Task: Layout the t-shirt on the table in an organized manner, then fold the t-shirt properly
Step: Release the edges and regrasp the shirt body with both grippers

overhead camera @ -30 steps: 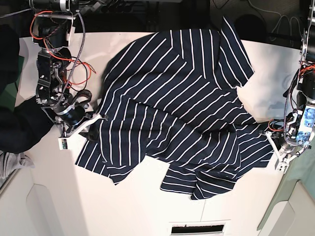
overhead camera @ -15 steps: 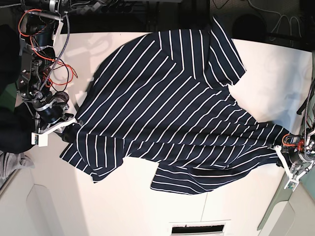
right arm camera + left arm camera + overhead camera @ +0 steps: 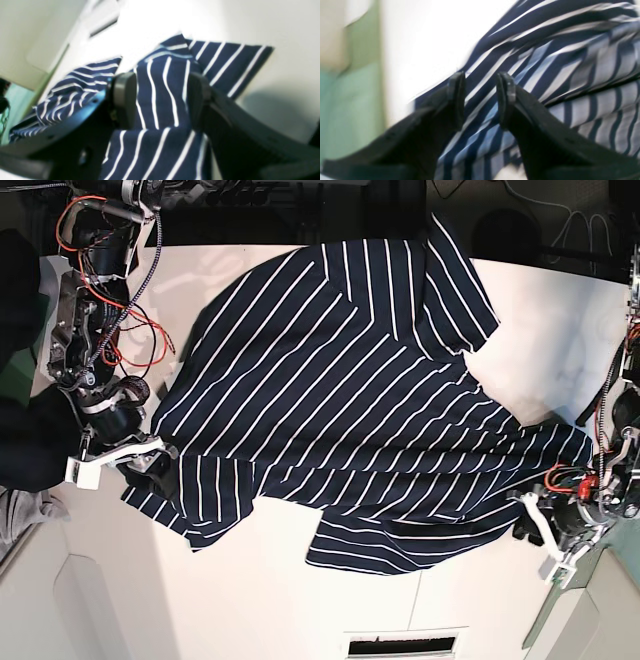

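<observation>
- White table (image 3: 270,610) fills your base view, dark clutter and cables along the far edge, green surface off the side by the left arm.
- Your t-shirt (image 3: 350,410) lies spread across the middle of the table, navy with thin white stripes, mostly flat but skewed, with folded-over flaps along the near hem.
- One sleeve points to the far edge, the near corners reach out toward both arms.
- Right gripper (image 3: 140,455) sits at the shirt corner on the base view's left; in your right wrist view (image 3: 160,100) the jaws stand apart with striped fabric running between them, pads not pressing the cloth.
- Left gripper (image 3: 535,525) sits just beside the opposite hem edge; left wrist view (image 3: 480,100) is motion-blurred, jaws parted with a clear gap, shirt below and beyond them, nothing pinched.
- Grey cloth (image 3: 22,518) peeks in at the base view's left edge, off the tabletop.
</observation>
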Robot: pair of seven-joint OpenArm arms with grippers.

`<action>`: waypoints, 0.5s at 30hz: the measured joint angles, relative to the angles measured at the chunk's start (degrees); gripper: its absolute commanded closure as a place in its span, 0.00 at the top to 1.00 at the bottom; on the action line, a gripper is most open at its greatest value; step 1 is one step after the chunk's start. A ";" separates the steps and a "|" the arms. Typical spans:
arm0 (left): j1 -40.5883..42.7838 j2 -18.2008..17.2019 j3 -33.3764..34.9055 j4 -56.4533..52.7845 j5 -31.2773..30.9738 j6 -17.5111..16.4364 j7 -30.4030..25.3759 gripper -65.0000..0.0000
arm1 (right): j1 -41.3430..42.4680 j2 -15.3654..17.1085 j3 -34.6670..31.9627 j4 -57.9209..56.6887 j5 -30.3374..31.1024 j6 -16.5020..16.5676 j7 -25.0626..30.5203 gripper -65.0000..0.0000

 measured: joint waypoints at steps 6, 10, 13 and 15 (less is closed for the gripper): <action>-1.38 10.84 -0.02 0.13 4.98 0.63 -3.17 0.37 | 0.85 -5.05 -3.74 -0.15 -10.36 -0.35 -0.22 0.49; -1.11 18.27 0.00 -1.73 10.54 3.85 -3.32 0.36 | 0.50 -5.79 -8.92 -1.20 -11.52 -0.63 -5.03 0.49; -0.94 20.76 0.04 -3.45 11.76 3.78 -3.63 0.36 | -1.57 -6.34 -12.61 -1.18 -11.10 -0.81 -4.57 0.49; -0.83 20.81 0.02 -4.28 11.93 3.93 -3.63 0.36 | -4.17 -6.91 -14.56 -1.18 -10.95 -0.81 -4.35 0.49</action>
